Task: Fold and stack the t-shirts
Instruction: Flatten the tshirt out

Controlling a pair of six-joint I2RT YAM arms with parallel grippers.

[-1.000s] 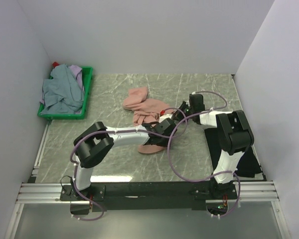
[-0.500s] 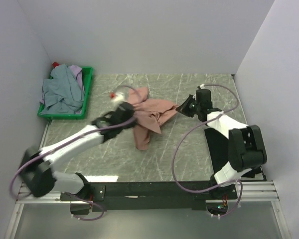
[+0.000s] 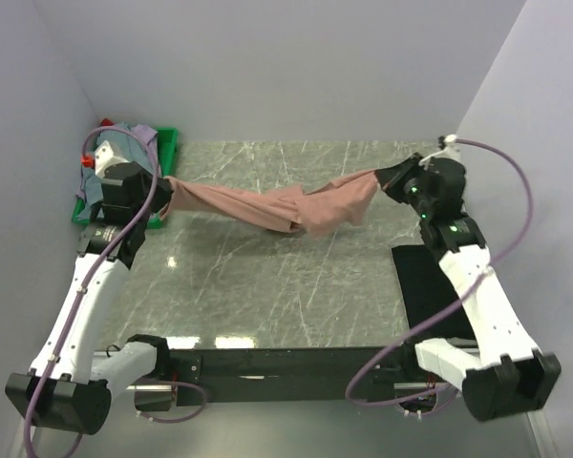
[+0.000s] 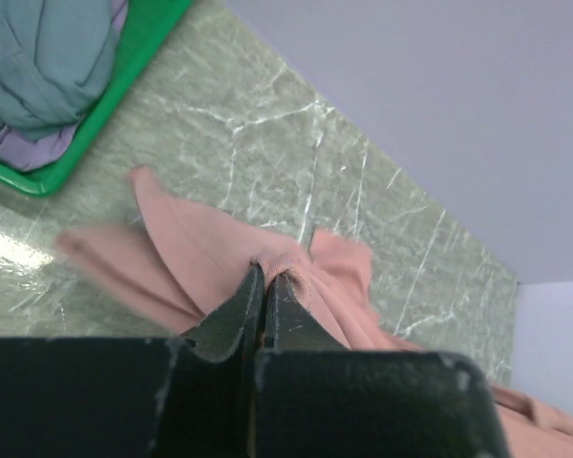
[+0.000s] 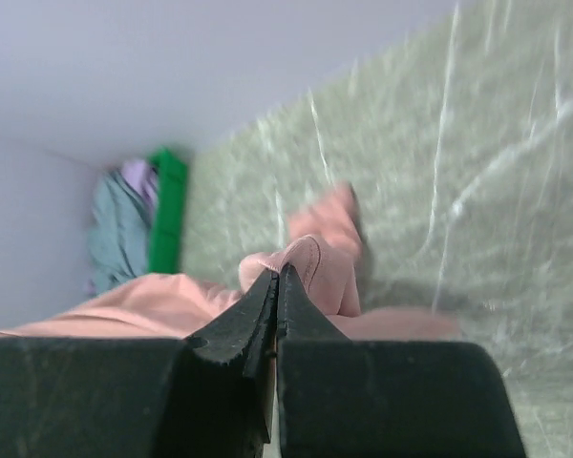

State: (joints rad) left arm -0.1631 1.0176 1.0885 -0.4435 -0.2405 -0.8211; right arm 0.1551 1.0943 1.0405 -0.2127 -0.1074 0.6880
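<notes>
Since half a second ago we have swung both arms wide. The left gripper (image 3: 164, 181) is now out by the green crate (image 3: 169, 143) and the right gripper (image 3: 390, 177) is near the far right wall, where before they worked close together over crumpled cloth. Each is clamped tight on a pinch of the salmon-pink t-shirt (image 3: 277, 205); both wrist views show fabric bunched between closed fingers. We judge the spread is meant to pull the garment open so it can be laid flat for folding. It hangs as a twisted, creased band over the table (image 3: 267, 286), sagging in the middle, its print hidden. We cannot tell whether the lowest fold touches the marble. A black mat lies flat at the right edge.
</notes>
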